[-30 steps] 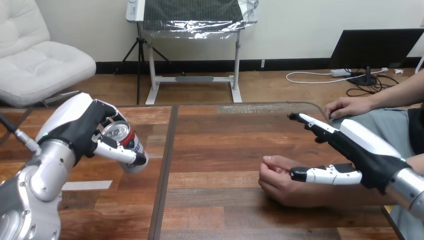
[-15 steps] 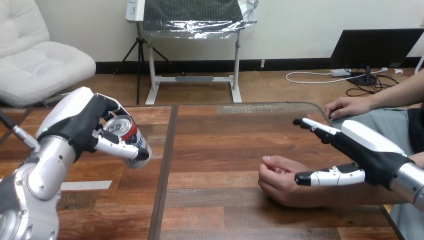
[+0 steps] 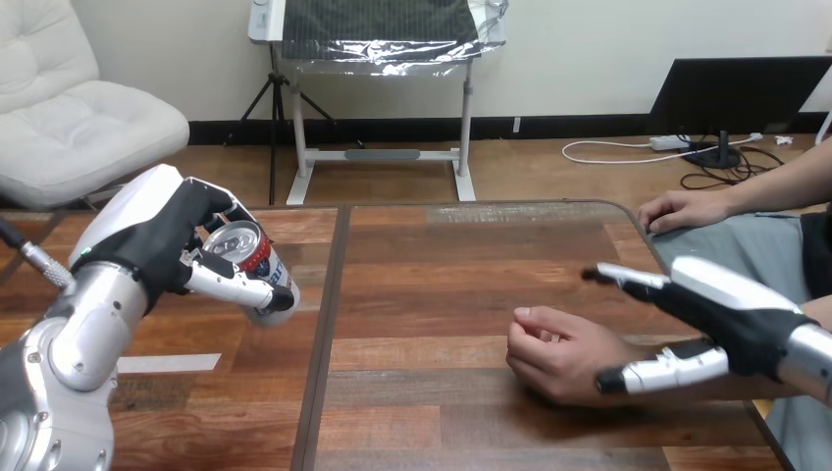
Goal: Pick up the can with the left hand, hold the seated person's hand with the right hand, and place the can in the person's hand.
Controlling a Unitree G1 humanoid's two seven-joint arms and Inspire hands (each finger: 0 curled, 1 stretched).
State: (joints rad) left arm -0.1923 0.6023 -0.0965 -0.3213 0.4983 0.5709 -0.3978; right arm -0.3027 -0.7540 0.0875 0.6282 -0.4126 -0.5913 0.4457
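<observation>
Left hand: fingers and thumb clasped round the drink can. Drink can: lifted clear of the wooden table, tilted with its silver top toward the camera, well to the left of the person's hand. Person's hand: loosely curled, resting on the table. Right hand: released, fingers straight, just right of the person's hand and above its wrist. Thumb along the near side of that wrist, not curled round it. Contact there: cannot tell.
</observation>
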